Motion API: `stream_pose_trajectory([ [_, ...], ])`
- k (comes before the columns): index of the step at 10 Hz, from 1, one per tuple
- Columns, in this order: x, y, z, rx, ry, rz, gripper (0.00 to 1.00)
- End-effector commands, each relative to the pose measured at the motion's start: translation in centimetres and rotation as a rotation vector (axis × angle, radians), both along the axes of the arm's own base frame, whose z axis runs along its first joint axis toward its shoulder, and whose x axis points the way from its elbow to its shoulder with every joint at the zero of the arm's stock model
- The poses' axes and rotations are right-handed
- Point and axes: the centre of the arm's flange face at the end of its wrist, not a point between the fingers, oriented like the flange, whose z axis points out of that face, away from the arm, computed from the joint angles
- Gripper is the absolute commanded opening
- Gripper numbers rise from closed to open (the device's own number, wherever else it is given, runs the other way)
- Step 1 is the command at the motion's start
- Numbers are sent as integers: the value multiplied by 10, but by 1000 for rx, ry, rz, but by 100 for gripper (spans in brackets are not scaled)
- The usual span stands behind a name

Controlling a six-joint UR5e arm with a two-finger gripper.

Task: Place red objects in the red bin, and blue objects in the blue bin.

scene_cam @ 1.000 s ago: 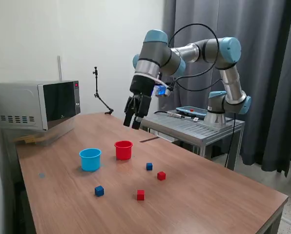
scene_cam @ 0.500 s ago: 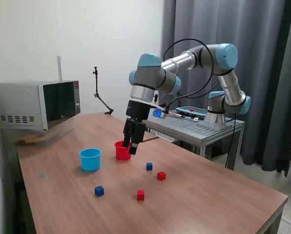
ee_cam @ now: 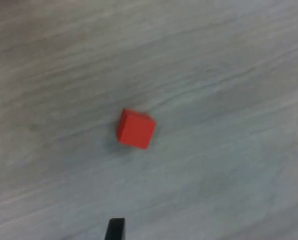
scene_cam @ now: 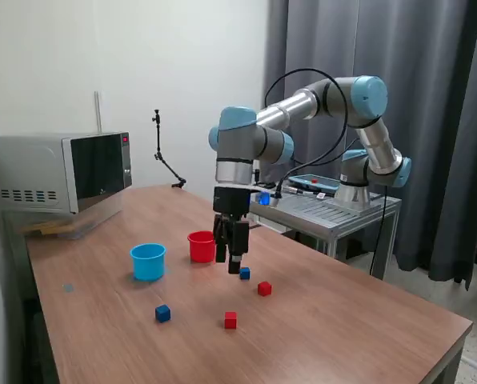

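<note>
Cubes lay scattered on the wooden tabletop (scene_cam: 342, 320), none with any long axis to speak of: each was as wide as it was tall and sat flat on one face. In the wrist view one red cube (ee_cam: 135, 129) sat turned at a slant to the wood grain, ahead of the jaws and apart from them; which of the two reds it was I cannot tell. In the exterior view the gripper (scene_cam: 232, 254) hung tilted a little off straight down, its jaws spread and holding nothing, just above a blue cube (scene_cam: 244, 274). A red cube (scene_cam: 264, 289) lay just to the right of that, another red cube (scene_cam: 230, 320) nearer the camera, and a second blue cube (scene_cam: 162, 314) well off toward the exterior view's left. The red cup (scene_cam: 201, 246) stood just beside the jaws, the light blue cup (scene_cam: 148, 262) farther left. Half a second earlier the gripper had been tilted over the red cup; since then it had swung rightward, lower but still tilted, while cubes and cups stayed put.
</note>
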Motion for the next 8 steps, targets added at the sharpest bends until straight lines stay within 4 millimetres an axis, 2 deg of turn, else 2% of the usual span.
stream_pose_trajectory([
  [1,2,0,-18,-17,-83,26,100],
  [4,7,4,-43,-15,-166,19,100],
  [7,3,3,-70,-17,-194,13,100],
  [8,2,3,-72,-18,-195,9,100],
])
